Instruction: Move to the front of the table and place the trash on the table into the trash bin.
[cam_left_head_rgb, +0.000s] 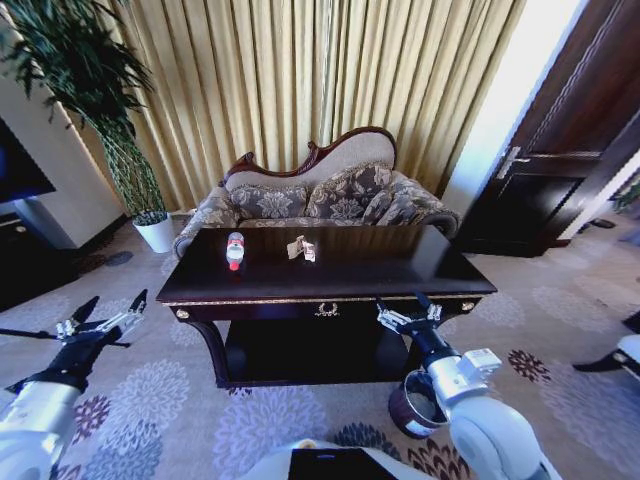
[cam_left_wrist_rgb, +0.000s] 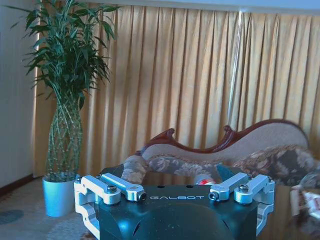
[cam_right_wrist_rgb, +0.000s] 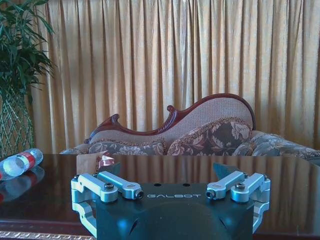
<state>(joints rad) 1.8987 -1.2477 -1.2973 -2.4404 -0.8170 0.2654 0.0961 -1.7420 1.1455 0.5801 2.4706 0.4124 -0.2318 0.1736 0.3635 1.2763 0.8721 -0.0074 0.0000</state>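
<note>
The trash bin (cam_left_head_rgb: 412, 405) stands on the carpet by the table's (cam_left_head_rgb: 330, 290) front right corner, partly hidden behind the right arm. On the surface lie one bottle (cam_left_head_rgb: 235, 249) and one crumpled wrapper (cam_left_head_rgb: 302, 248), well apart; the wrapper's shape is hard to make out. A sofa (cam_left_head_rgb: 320, 195) and a potted plant (cam_left_head_rgb: 150, 225) stand behind. Left gripper (cam_left_head_rgb: 103, 318) hangs beside the table, right gripper (cam_left_head_rgb: 408, 314) at its front edge; both jaws are spread wide, holding nothing.
</note>
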